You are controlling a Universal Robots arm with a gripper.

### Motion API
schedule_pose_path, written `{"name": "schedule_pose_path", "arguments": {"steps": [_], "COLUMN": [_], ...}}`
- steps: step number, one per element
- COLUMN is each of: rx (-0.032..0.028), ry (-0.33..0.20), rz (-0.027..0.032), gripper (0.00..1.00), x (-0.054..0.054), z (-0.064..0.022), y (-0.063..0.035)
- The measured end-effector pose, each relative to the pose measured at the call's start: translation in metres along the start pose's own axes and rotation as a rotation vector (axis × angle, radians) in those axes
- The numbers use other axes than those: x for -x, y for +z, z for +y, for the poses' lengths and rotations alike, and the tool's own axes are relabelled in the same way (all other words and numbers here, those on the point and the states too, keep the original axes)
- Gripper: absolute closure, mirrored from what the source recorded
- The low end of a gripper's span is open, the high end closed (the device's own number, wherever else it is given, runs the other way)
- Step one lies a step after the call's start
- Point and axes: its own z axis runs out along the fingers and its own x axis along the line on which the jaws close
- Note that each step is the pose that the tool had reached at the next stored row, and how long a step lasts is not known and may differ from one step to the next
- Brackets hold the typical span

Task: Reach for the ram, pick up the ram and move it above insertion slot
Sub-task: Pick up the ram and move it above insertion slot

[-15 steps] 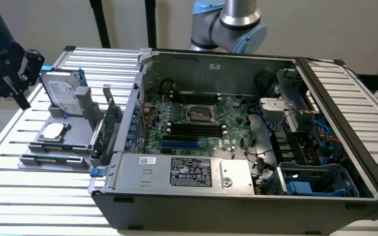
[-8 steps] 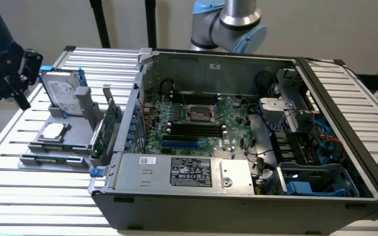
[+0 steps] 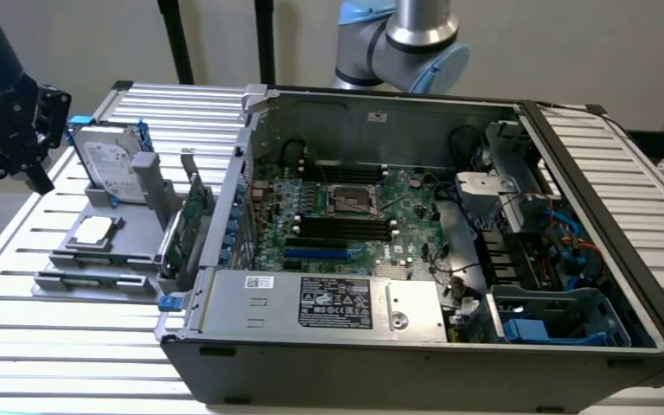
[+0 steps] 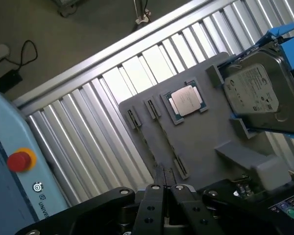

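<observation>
Soft, even overhead light; pale glare on the slatted table (image 4: 152, 63); the computer case (image 3: 401, 372) interior lies dim, shadowed.

In the exterior view the arm (image 3: 407, 39) is cut off by the top edge, and the computer case (image 3: 424, 372) runs off the exterior view's right. The print on the label (image 3: 338, 303) near the case's front is too small to read. In the wrist view the rear of the gripper (image 4: 164, 178) is cut off by the picture's edge. So are the hard drive (image 4: 257, 93) and a blue box (image 4: 10, 161), whose lettering breaks off. What lies in the long thin slots (image 4: 169, 142) of the tray (image 4: 206, 142) cannot be told.
</observation>
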Motion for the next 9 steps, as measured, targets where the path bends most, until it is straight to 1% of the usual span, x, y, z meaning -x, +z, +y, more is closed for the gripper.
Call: {"name": "schedule_pose_path", "arguments": {"steps": [9], "rx": [-0.0011], "ry": [-0.163], "rz": [0.0067], "gripper": [0.89], "x": [0.0], "z": [-0.0001], "y": [0.0007]}}
